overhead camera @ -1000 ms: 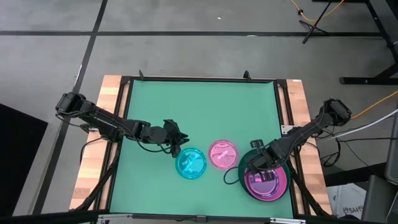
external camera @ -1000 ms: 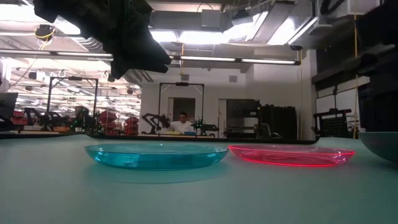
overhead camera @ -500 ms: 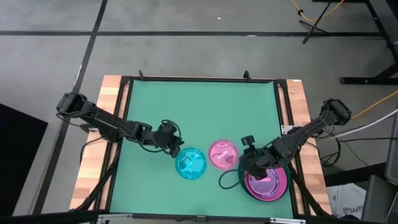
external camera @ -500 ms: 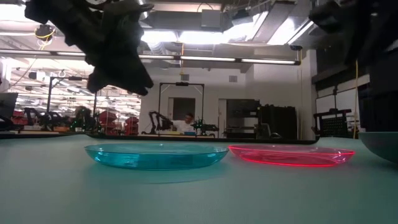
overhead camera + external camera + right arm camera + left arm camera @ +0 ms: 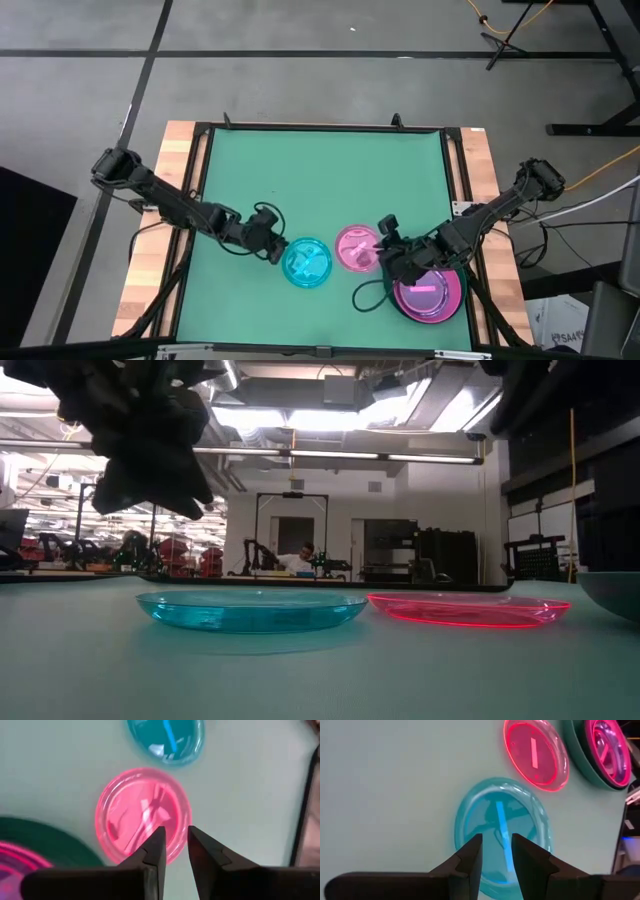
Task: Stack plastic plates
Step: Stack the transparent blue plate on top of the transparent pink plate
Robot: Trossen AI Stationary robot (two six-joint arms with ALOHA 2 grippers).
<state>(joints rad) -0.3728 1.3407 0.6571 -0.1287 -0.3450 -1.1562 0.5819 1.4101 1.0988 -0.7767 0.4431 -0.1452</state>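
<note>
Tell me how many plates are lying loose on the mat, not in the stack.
2: a cyan plate left of a pink plate, side by side near the mat's front. The stack on the right may hide others.

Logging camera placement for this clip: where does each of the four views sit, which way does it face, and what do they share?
High view: overhead, straight down; both arms, left hand, right hand.
Low view: table height, level across cyan plate and pink plate into the room; dark arm parts hang above.
Left wrist view: past its own fingers at the cyan plate.
Right wrist view: past its own fingers at the pink plate.
Shared: all four show both plates.
</note>
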